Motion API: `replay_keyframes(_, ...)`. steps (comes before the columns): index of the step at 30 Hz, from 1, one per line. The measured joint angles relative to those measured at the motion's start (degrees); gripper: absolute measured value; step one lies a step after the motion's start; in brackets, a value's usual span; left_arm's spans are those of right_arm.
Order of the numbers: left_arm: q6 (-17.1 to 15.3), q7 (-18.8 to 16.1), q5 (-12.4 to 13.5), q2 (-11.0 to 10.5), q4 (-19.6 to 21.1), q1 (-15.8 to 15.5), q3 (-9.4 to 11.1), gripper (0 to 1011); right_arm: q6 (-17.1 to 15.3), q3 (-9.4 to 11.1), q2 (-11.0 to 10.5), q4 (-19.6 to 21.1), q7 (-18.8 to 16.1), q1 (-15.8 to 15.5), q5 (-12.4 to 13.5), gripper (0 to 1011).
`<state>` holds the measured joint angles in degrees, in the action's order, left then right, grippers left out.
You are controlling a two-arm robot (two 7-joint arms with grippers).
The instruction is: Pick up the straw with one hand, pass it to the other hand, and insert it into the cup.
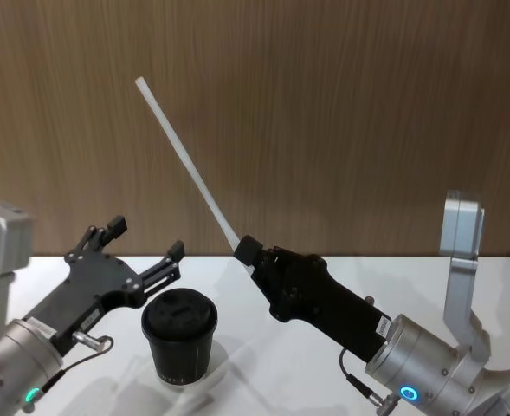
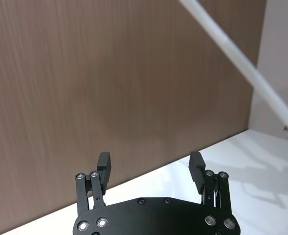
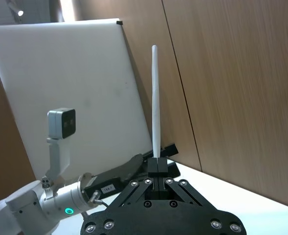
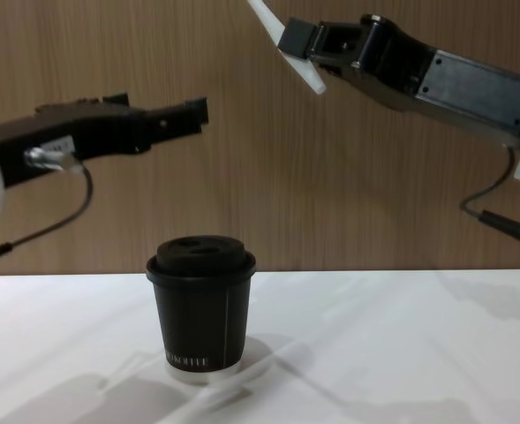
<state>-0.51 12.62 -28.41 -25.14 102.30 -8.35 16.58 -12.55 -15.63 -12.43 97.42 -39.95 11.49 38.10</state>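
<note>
Fingertips of our right gripper (image 1: 246, 252) press together on the straw (image 1: 185, 160) near its lower end. In the head view we see the long shaft slant away toward 11 o'clock against the wood wall (image 1: 367, 104). The chest view shows more plainly that the short slanted-cut tip pokes out under the fingers toward 5 o'clock. It also shows both grippers hanging well above the cup (image 4: 201, 305), which stands upright and lidded on the white table (image 4: 401, 344). Our left gripper (image 1: 146, 240) sits at 9 o'clock of the right one, near but apart, its fingers spread wide, as its wrist view confirms. In the head view the cup lies at 7 o'clock of the straw's gripped end.
</note>
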Motion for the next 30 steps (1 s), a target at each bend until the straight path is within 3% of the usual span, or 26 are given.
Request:
replay_keyframes(10,-0.27,6.34,-7.84,-1.88,2.11,1.46,-3.33,1003,0.0,-0.06,0.04,-0.13,-0.15,0.12,0.16,1)
replay_keyframes(21,0.79,12.67,-13.9,-2.44,2.05,1.3,-4.43,1003,0.0,-0.1,0.09,-0.2,-0.21,0.17,0.23,1)
replay_keyframes(30,2.22,16.95,-18.65,-1.41,0.94,0.44,-4.5,1004,0.0,-0.1,0.1,-0.23,-0.26,0.22,0.27,1)
